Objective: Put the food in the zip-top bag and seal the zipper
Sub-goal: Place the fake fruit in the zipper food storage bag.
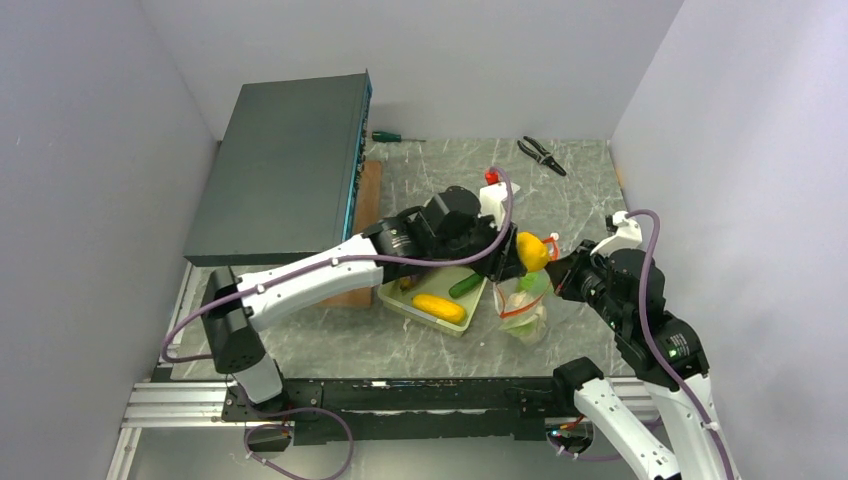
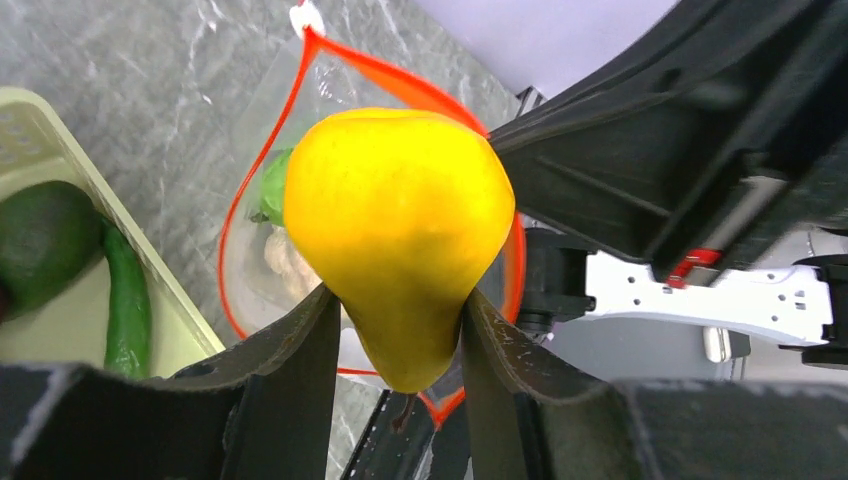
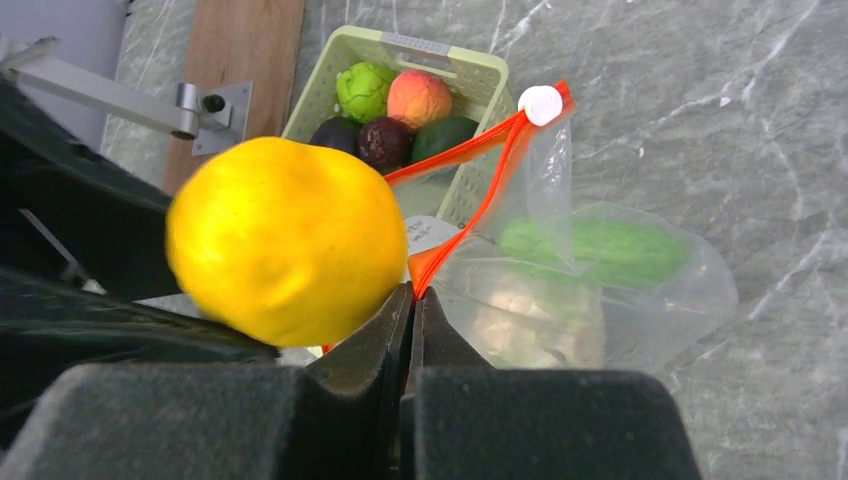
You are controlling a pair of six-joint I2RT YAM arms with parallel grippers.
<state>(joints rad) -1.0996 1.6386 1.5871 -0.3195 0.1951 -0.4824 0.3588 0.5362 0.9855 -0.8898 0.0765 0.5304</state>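
My left gripper (image 2: 400, 330) is shut on a yellow toy pear (image 2: 400, 230) by its narrow stem end and holds it just above the open mouth of the clear zip-top bag (image 2: 260, 270). The red-orange zipper (image 2: 340, 60) rings that mouth, with its white slider (image 2: 306, 16) at the far end. A bright green piece (image 3: 595, 250) and a pale cauliflower (image 3: 525, 315) lie inside the bag (image 3: 650, 300). My right gripper (image 3: 412, 295) is shut on the zipper strip (image 3: 470, 205) and holds the mouth up. From above, the pear (image 1: 532, 250) hangs over the bag (image 1: 523, 308).
A pale green tray (image 1: 400, 298) left of the bag holds a yellow piece (image 1: 438, 307) and a green pod (image 1: 465, 285); the right wrist view shows more toy food in it (image 3: 385, 110). A dark box (image 1: 285, 170), a screwdriver (image 1: 392, 137) and pliers (image 1: 541, 154) lie at the back.
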